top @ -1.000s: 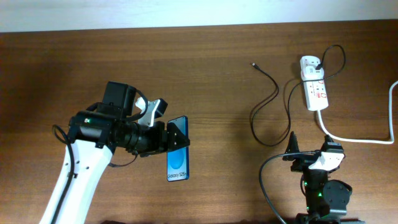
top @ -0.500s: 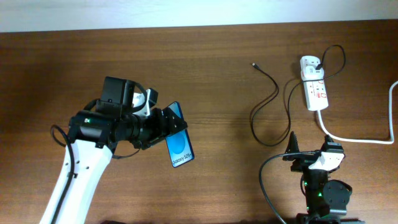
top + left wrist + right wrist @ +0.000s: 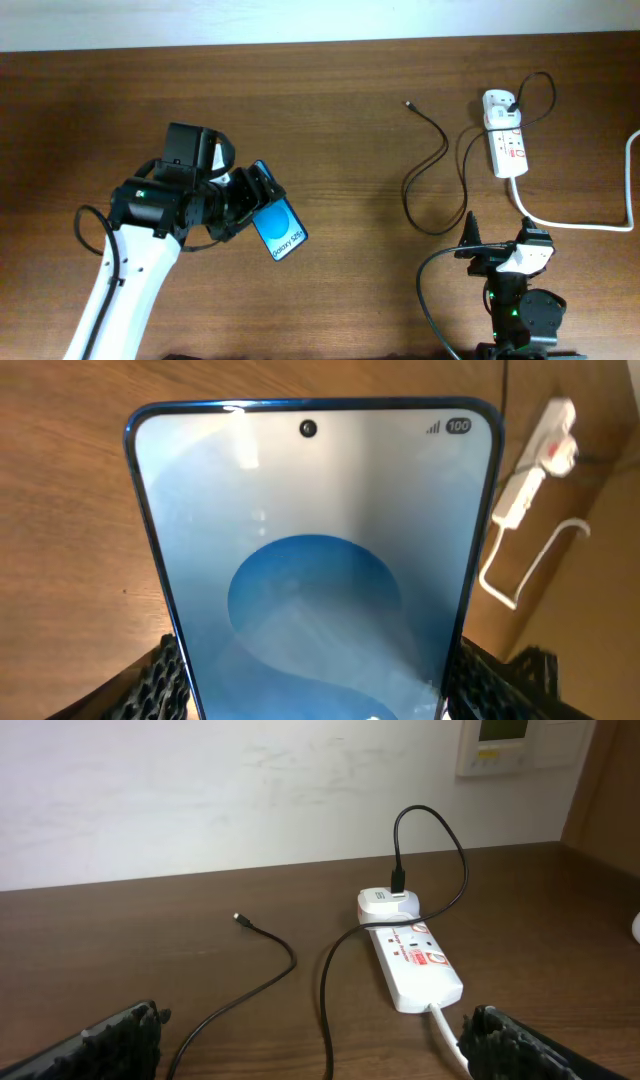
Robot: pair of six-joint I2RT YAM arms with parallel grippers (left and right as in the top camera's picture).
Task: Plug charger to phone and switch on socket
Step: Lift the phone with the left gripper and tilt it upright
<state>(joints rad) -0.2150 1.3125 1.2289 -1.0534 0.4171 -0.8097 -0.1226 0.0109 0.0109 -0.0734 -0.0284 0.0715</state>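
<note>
My left gripper [image 3: 252, 203] is shut on the phone [image 3: 279, 230], clamping its two long edges. The blue screen faces up and the phone lies slantwise. In the left wrist view the phone [image 3: 315, 550] fills the frame between the black fingers [image 3: 160, 682]. The charger [image 3: 437, 150] lies loose on the table at the right, its free tip [image 3: 408, 103] pointing to the far left. Its other end goes to the white adapter in the socket [image 3: 507, 138]. My right gripper [image 3: 500, 246] stands open near the front edge, short of the socket [image 3: 412, 963] and the cable [image 3: 268, 982].
The socket's thick white cord [image 3: 585, 226] curves off to the right edge of the table. The wall runs along the table's far edge. Bare wood [image 3: 350, 200] separates the phone from the cable.
My left gripper has turned the phone from straight to slanted, its top end swinging to the left, and moved it a little towards the table's far edge. The right arm has not moved.
</note>
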